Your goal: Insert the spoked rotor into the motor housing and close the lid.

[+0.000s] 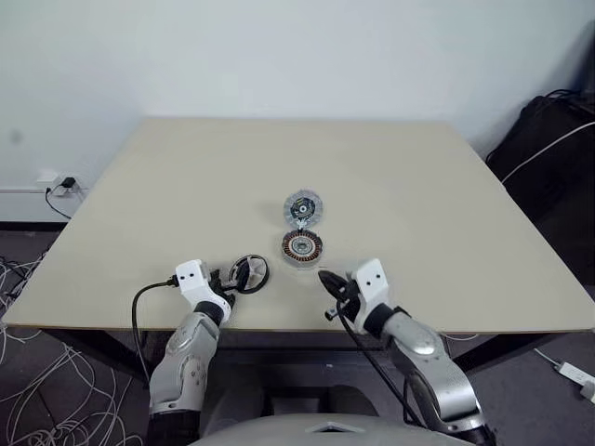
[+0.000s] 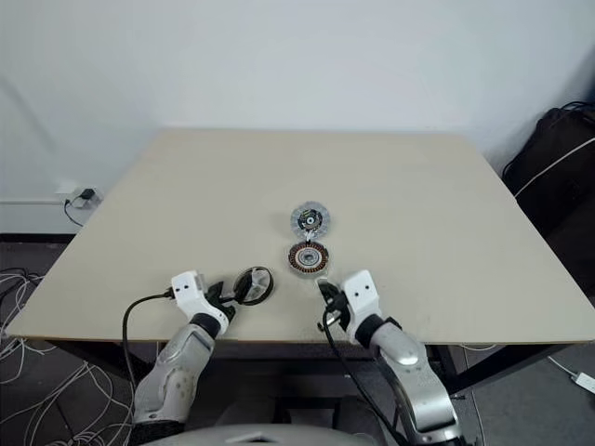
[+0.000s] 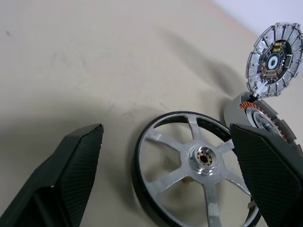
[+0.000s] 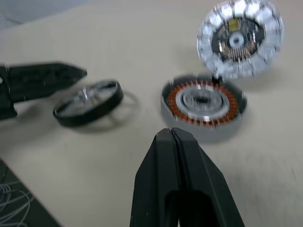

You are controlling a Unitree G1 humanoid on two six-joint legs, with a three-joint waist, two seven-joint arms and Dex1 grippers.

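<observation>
Tabletop (image 1: 186, 186) holds spoked rotor (image 1: 249, 273) between open left gripper (image 1: 233, 278) fingers

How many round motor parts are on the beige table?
3. The dark-rimmed spoked rotor lies near the front edge; the grey motor housing with copper windings sits at the centre; the silvery ribbed lid stands open just behind it.

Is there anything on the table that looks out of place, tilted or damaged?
Nothing looks damaged or spilled. The lid stands tilted open behind the motor housing, ribbed face showing, which fits an open housing. The spoked rotor lies tilted on the table between the open fingers of the left claw. The right claw is shut and empty.
</observation>
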